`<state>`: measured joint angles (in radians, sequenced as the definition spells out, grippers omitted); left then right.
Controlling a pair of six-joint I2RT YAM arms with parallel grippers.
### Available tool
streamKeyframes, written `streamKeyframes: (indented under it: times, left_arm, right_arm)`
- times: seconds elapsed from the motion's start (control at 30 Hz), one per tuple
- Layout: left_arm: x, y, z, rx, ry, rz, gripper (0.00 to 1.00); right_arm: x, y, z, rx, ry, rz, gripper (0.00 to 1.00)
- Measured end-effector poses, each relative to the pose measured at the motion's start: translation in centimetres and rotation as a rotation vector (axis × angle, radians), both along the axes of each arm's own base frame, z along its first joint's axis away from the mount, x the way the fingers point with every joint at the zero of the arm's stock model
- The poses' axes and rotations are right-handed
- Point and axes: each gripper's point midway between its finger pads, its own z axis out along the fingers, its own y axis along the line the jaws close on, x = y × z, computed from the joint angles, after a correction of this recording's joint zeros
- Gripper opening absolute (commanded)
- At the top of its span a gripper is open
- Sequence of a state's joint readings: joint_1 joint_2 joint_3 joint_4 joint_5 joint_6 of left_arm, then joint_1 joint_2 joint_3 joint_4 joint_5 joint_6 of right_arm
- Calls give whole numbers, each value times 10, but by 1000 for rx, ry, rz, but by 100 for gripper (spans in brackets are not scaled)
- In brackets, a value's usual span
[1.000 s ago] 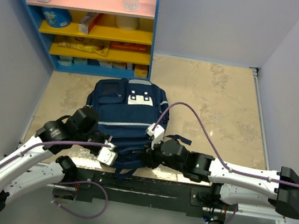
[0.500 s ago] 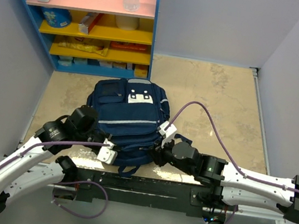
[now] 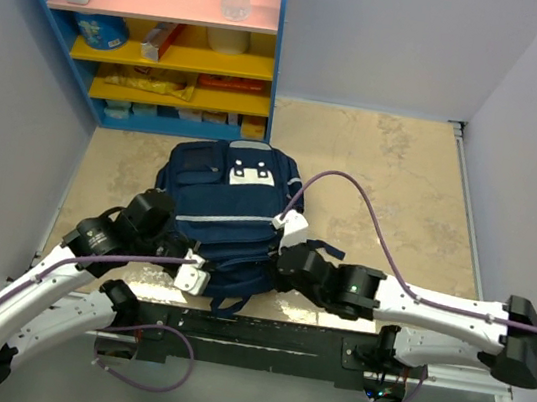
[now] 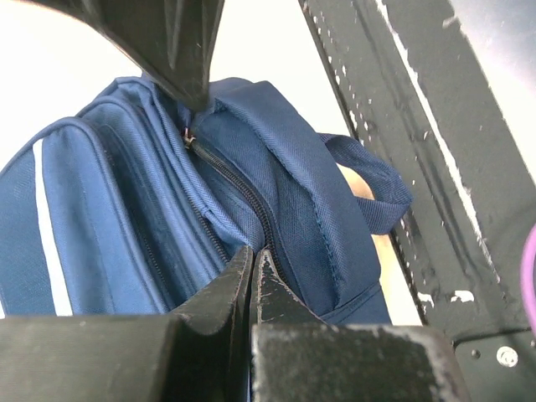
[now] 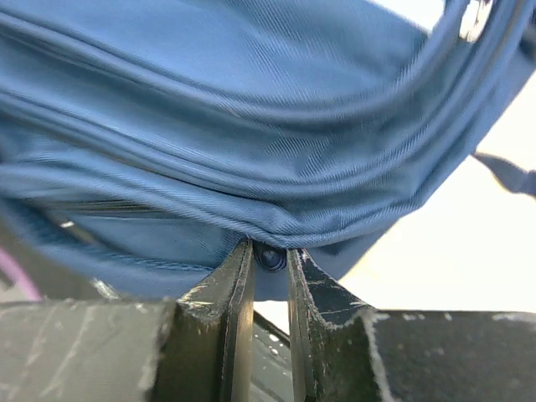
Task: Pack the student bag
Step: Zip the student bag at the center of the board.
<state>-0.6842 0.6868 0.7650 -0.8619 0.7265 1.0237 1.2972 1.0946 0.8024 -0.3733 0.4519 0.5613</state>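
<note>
- The student bag lies flat on the tabletop, pockets up and its near end between both arms, apparently for opening.
- Left tool, jaws together, presses beside the zipper, likely steadying it.
- Right tool is clamped on a dark stud at the seam, probably the pull.

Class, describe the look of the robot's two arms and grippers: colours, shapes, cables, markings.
Both the left arm and right arm have white tubular links, black joints and a purple cable. The left gripper and right gripper have black, scuffed, wedge-shaped fingers.
</note>
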Motion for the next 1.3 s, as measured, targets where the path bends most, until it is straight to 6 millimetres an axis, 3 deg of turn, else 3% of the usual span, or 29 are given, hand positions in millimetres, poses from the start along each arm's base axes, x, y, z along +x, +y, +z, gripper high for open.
streamKeyframes:
  times: [0.2,0.27,0.4,0.57,0.67,0.77,0.8,0.9,0.97,1.07,1.17,1.27,1.3]
  left_arm:
    - [2,13,-1,67,-46,3,0]
    - [2,20,-1,98,-68,3,0]
    - [-5,44,-14,213,-86,6,0]
    - [-11,66,-27,322,-106,-13,0]
    - [-11,72,-28,344,-129,-12,0]
    - [-10,72,-26,346,-130,-8,0]
    - [-10,72,-25,346,-130,-8,0]
    - [-9,71,-25,347,-128,-8,0]
    - [-9,71,-24,345,-131,-8,0]
    - [-9,72,-24,340,-137,-6,10]
    - [-10,72,-27,344,-131,-13,29]
    - [-8,69,-29,339,-135,-19,38]
    - [-6,67,-30,339,-136,-19,51]
  right_arm:
    - [12,-15,-30,-123,37,-184,0]
    - [16,-22,-27,-117,29,-235,0]
    - [34,-61,-14,-149,-42,-382,0]
    - [43,-72,-5,-143,-91,-440,0]
    - [44,-61,-15,-148,-99,-394,0]
    - [35,-43,-28,-98,-72,-266,21]
    - [29,-36,-33,-65,-60,-206,37]
    - [13,-23,-45,10,-35,-69,54]
    - [5,-15,-57,35,-24,-2,54]
    - [4,-6,-69,42,-33,34,47]
    - [11,8,-71,59,-65,43,34]
    - [20,22,-64,105,-112,38,29]
    - [23,26,-59,130,-128,37,29]
